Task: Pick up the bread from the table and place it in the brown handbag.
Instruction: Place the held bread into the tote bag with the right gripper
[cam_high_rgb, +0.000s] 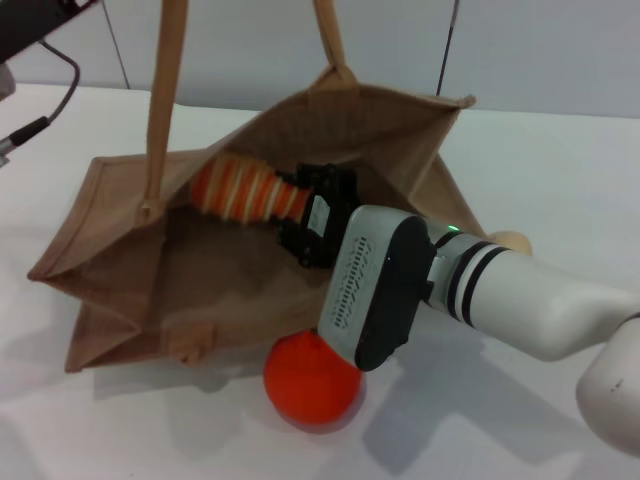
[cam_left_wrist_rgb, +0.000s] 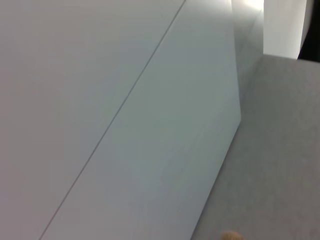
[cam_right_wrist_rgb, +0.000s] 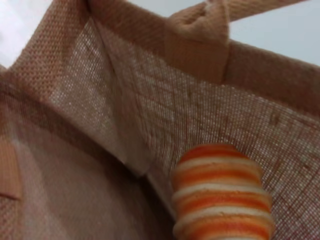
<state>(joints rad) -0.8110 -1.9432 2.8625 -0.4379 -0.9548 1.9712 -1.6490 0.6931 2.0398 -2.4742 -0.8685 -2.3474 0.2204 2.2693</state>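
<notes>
The right gripper (cam_high_rgb: 300, 215) reaches into the open mouth of the brown handbag (cam_high_rgb: 120, 260), its jaws clamped on one end of the bread (cam_high_rgb: 240, 192). The bread sits inside the bag, above the white table (cam_high_rgb: 560, 170). An orange ball (cam_high_rgb: 310, 380) rests against the bag's near edge.

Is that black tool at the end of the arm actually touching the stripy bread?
Touching. In the head view the right tool closes on one end of the bread, inside the brown handbag.
</notes>
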